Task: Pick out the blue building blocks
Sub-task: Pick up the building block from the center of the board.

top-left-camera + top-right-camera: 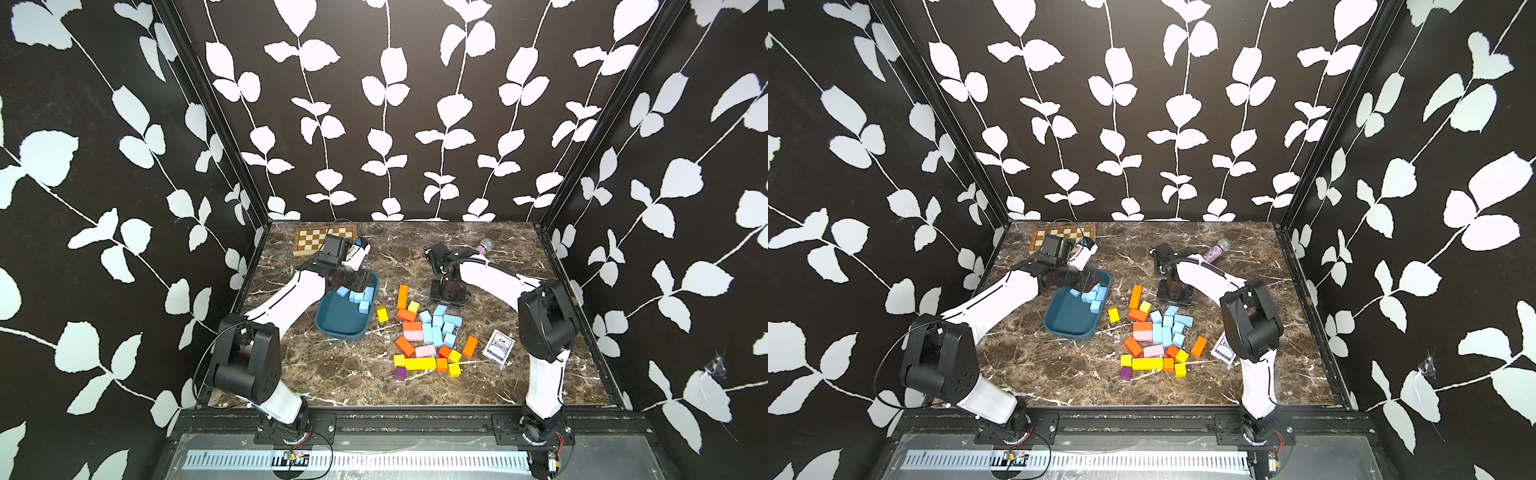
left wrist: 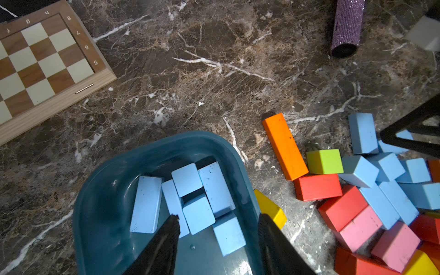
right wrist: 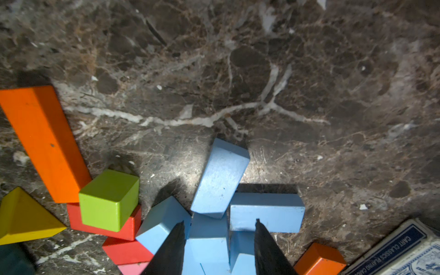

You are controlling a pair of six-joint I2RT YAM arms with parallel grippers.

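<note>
A: The left gripper [image 2: 217,217] hangs spread and empty over the tray [image 2: 100,190], where matte sky-blue blocks [image 2: 187,178] lie flat, their long axes roughly parallel.
B: The right gripper [image 3: 220,222], also spread, hangs over more in the pile [image 1: 432,336], where they point every way.

Your surface [image 1: 332,374] is dark brown marble with white veins. At 11 o'clock a wooden chessboard [image 1: 309,241] lies flat near the far edge; at 1 o'clock lies a purple glitter microphone [image 1: 484,246]. The teal tray [image 1: 332,324] sits at 9 o'clock. From the centre toward 6 o'clock you have a loose heap: blue building blocks [image 1: 440,326] touching pink blocks [image 1: 413,335], with orange and yellow ones around them. A long orange block [image 1: 402,296] is at the heap's 12 o'clock, a lone yellow block [image 1: 382,313] between heap and tray, a purple block [image 1: 400,373] at 7 o'clock. A card deck [image 1: 498,346] rests at 4 o'clock.
</note>
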